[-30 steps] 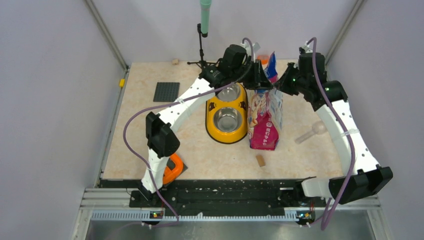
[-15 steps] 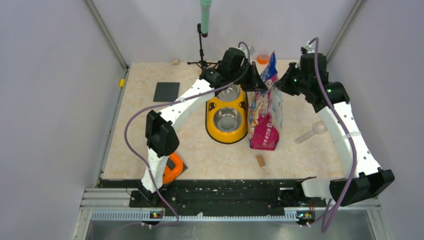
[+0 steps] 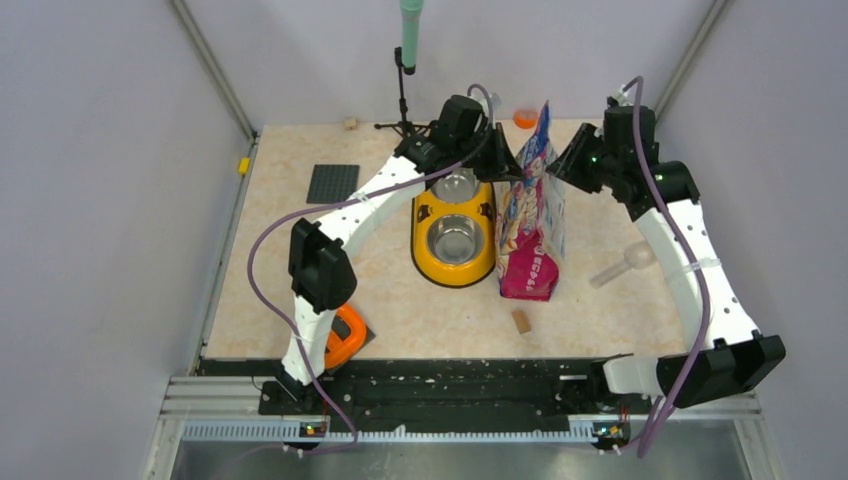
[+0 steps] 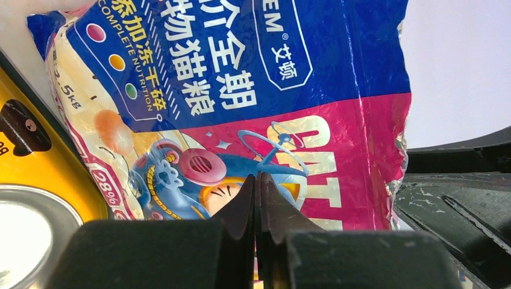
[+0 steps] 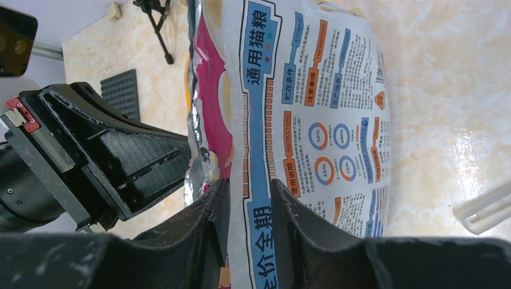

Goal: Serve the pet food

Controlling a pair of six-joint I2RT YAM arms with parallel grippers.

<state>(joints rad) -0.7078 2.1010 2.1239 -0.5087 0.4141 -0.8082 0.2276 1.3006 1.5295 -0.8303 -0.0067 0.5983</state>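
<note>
The glossy pink, blue and white pet food bag (image 3: 530, 225) stands upright right of the yellow double bowl (image 3: 453, 228), whose two steel cups look empty. No kibble shows; it is hidden in the bag. My left gripper (image 3: 505, 160) is shut on nothing, just left of the bag's upper part; in the left wrist view its fingers (image 4: 258, 177) are pressed together, with the bag's front (image 4: 241, 90) behind. My right gripper (image 3: 562, 165) is partly open at the bag's upper right side; in the right wrist view (image 5: 248, 182) the blue-white panel (image 5: 325, 120) runs between its fingers.
A clear plastic scoop (image 3: 625, 262) lies right of the bag. A tan wooden block (image 3: 520, 320) lies in front of it. An orange tool (image 3: 345, 338) sits front left, a dark grey plate (image 3: 332, 183) left, and a microphone stand (image 3: 405, 70) and an orange cap (image 3: 525, 118) at the back.
My left gripper has moved a little left and my right gripper slightly right and back. The bag's top now stands up between them and shows more.
</note>
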